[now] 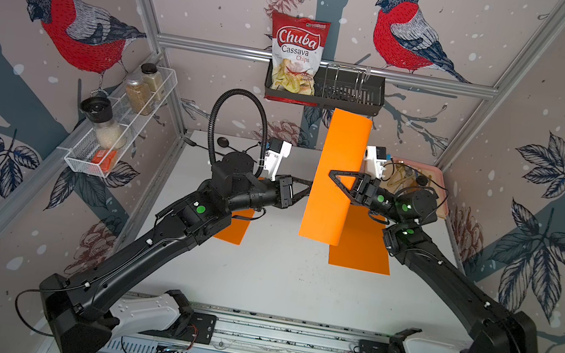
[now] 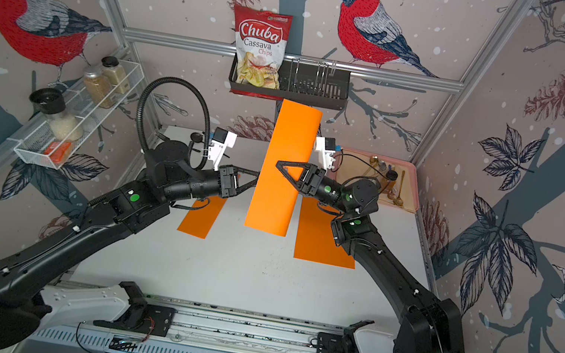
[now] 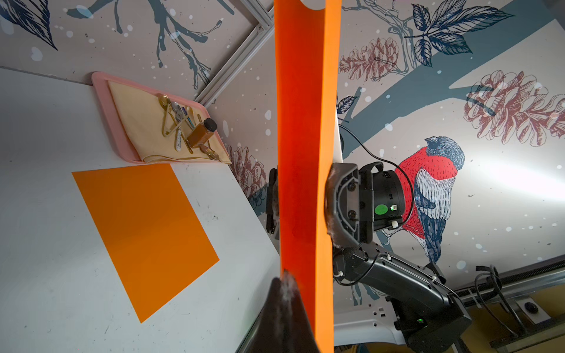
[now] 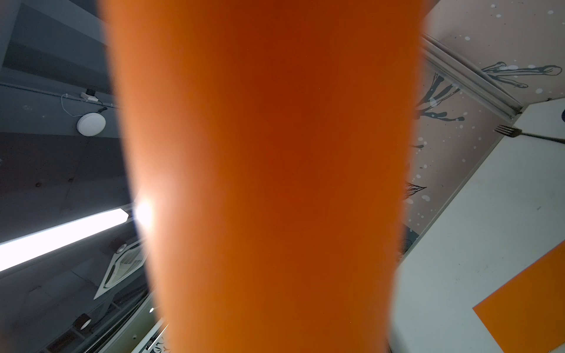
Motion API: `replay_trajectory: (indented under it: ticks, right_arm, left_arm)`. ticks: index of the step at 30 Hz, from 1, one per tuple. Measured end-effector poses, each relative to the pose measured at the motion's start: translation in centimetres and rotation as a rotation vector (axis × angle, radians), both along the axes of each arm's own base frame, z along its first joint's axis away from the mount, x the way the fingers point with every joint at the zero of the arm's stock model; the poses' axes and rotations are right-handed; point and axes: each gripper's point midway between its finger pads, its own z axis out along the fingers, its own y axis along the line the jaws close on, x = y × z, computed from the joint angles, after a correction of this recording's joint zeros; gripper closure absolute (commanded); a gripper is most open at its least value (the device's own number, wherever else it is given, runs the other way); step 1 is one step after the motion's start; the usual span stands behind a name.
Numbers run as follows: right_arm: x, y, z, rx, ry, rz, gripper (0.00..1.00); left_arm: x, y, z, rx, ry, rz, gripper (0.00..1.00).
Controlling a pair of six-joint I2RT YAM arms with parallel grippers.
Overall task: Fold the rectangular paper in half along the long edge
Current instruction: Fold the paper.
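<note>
The paper (image 1: 334, 179) is up in the air over the middle of the tabletop (image 1: 273, 286), standing nearly on end with its long side running up toward the back wall, touching nothing below. It is bent over on itself into a loose, narrow loop rather than a flat fold. The left wrist view shows two layers with a gap between them. The left gripper (image 1: 306, 187) is clenched on the paper's side edge, which seems meant to keep the sheet from swinging or springing open. Whether it pins both layers I cannot tell. The right gripper (image 1: 333, 175) comes in from the opposite side with its jaws either side of the loop. In the left wrist view its pads (image 3: 331, 211) sit against or just beside the outer faces, but I cannot tell whether they already pinch. Lifting the sheet clear probably lets that gripper squeeze the bend into a crease, which looks unfinished. Both arms reach forward and inward from the front rail, elbows out. Their forearms are raised and their wrists roughly level, so the grippers face each other across the sheet. Two other orange sheets lie flat on the tabletop, one under the left arm (image 1: 233, 227) and one beneath the right (image 1: 362, 246).
</note>
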Motion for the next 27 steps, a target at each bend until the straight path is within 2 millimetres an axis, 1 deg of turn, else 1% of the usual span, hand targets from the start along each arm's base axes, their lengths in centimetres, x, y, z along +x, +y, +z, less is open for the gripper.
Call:
replay_trajectory:
  ticks: [14, 18, 24, 27]
  right_arm:
    - [0.05, -0.02, -0.13, -0.008, -0.006, -0.011, 0.69]
    - [-0.13, -0.01, -0.34, -0.015, -0.006, 0.000, 0.65]
    - [-0.24, -0.23, -0.46, -0.020, -0.009, 0.004, 0.71]
    - [-0.35, -0.33, -0.30, -0.018, -0.013, 0.004, 0.71]
  left_arm:
    - [-0.18, 0.11, 0.06, -0.005, -0.001, 0.000, 1.00]
    - [-0.33, 0.24, 0.17, -0.008, -0.005, 0.000, 1.00]
    - [-0.50, 0.40, 0.45, -0.013, -0.012, 0.001, 1.00]
    - [-0.49, 0.37, 0.29, -0.010, -0.009, 0.001, 1.00]
